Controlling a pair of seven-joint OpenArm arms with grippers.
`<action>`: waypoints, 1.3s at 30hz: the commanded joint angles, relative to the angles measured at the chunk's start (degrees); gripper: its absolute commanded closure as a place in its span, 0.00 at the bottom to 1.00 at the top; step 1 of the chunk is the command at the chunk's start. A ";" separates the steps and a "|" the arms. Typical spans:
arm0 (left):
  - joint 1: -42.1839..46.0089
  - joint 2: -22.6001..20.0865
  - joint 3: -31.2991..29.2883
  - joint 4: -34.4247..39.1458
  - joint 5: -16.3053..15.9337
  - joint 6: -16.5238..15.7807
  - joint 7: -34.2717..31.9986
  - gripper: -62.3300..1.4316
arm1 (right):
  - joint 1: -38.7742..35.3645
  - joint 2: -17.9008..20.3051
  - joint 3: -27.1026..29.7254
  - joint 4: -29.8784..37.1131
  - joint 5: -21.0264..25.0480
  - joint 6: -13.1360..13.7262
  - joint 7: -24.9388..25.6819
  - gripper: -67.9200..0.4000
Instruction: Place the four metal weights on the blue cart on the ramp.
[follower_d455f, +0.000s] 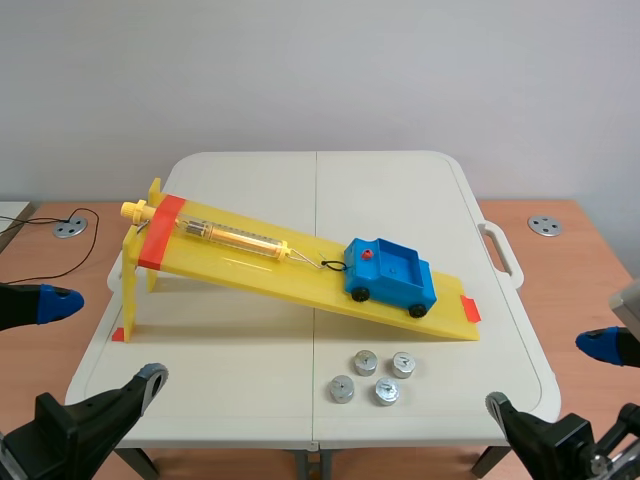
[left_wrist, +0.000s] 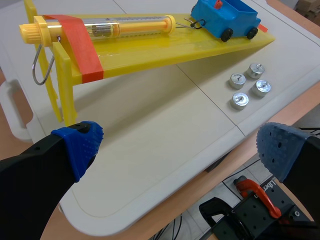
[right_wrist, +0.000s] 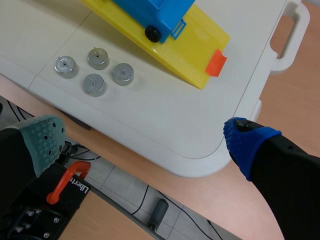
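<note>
currently four metal weights (follower_d455f: 365, 362) sit clustered on the bench (follower_d455f: 220, 360) beside the ramp (follower_d455f: 260, 275); the blue cart (follower_d455f: 390, 275) rests on it; left fingers (left_wrist: 75, 150) and right fingers (right_wrist: 250, 145) gape wide, empty.

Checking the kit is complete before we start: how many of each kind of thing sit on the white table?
Small round silver metal weights: 4
Blue plastic toy cart: 1
Yellow plastic ramp: 1
Yellow tubular spring scale: 1
Total: 7
</note>
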 joint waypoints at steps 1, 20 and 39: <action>0.92 0.28 -0.94 3.63 -4.26 -0.96 -8.48 0.00 | 0.22 2.62 2.62 6.91 3.17 -1.46 7.06 0.03; 0.92 0.28 -0.94 3.63 -4.26 -0.96 -7.61 0.00 | 0.22 2.62 2.62 6.91 2.95 -1.46 6.99 0.03; 0.92 0.28 -0.94 3.63 -4.26 -0.96 -7.61 0.00 | 0.22 2.62 2.62 6.91 2.95 -1.46 6.99 0.03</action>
